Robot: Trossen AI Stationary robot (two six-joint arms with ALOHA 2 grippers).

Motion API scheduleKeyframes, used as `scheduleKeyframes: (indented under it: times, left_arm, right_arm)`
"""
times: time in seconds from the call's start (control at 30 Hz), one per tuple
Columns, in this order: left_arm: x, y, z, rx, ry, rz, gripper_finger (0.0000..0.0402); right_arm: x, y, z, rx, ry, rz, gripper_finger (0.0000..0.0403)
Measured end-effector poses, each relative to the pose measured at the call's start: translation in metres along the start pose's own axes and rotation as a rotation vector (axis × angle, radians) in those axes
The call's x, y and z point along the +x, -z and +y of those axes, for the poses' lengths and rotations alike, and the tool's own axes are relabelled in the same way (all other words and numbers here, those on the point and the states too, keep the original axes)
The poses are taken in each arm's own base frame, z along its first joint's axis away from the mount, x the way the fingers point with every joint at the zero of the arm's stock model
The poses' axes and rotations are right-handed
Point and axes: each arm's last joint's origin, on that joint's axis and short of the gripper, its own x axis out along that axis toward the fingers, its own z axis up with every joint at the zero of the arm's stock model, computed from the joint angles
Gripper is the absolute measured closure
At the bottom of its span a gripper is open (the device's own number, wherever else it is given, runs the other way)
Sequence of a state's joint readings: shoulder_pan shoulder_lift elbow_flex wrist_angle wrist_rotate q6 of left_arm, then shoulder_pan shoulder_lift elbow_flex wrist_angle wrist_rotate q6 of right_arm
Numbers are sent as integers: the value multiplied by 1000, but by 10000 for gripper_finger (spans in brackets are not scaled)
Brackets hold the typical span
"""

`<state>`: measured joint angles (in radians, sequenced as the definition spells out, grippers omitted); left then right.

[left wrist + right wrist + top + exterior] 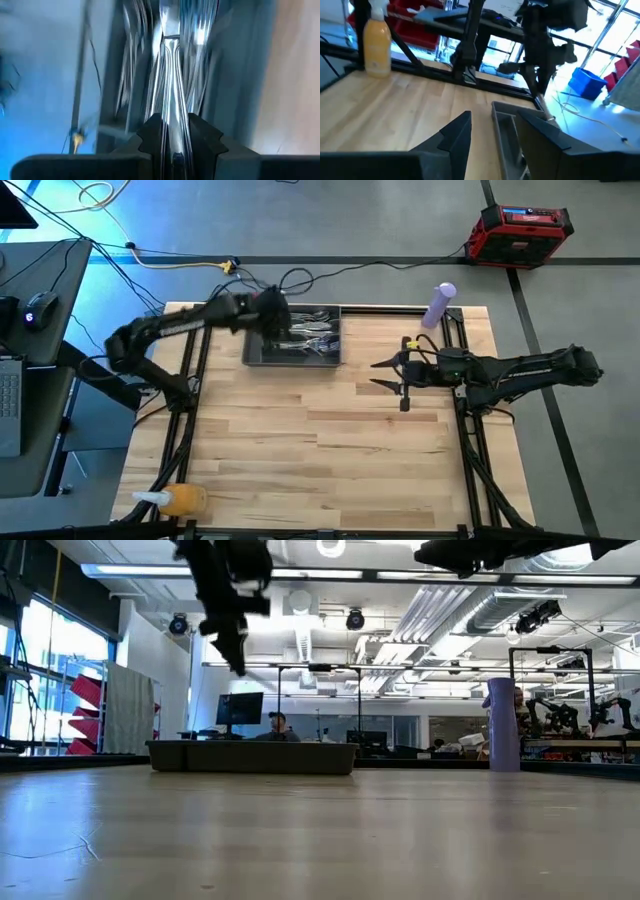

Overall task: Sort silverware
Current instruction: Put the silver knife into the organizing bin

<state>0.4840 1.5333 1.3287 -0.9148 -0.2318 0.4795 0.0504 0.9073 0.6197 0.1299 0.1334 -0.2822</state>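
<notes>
A dark grey tray point(295, 364) stands at the table's far edge, left of centre, with shiny silverware point(316, 340) lying in it. My left gripper point(272, 318) hangs above the tray's left part, slanting down, shut on one slim silver piece point(172, 60). Which kind of piece it is I cannot tell. In the low view this gripper point(238, 658) is well above the tray point(250, 756). My right gripper point(383, 374) is held over the table's right half, roughly level, open with nothing between its fingers point(457, 132). My left gripper pinches the piece's slim handle point(173, 112) between its two fingers point(151, 131). The piece lies along the fingers and sticks out forward past their tips. The fingers slant down from above. The piece is lifted clear, over the silverware in the tray.
A purple bottle point(440, 304) stands at the table's far right. An orange spray bottle point(180, 500) stands at the near left corner. Bare wooden tabletop point(320, 440) spreads between them. A red case point(520, 232) and cables lie on the floor beyond the table.
</notes>
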Motion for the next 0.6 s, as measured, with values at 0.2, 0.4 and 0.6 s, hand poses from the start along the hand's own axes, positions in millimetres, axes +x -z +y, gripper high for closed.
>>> scheduleKeyframes:
  times: [0.2, 0.4, 0.6]
  left_arm:
    - [43, -7, 30, 89, 52, 99, 351]
    - [83, -2, 40, 154, 123, 138, 351]
    - [106, -3, 48, 140, 97, 118, 351]
  right_arm:
    - [2, 4, -1, -6, 6, 34, 261]
    - [2, 7, 0, 14, -2, 58, 261]
    - [2, 9, 1, 33, -10, 88, 261]
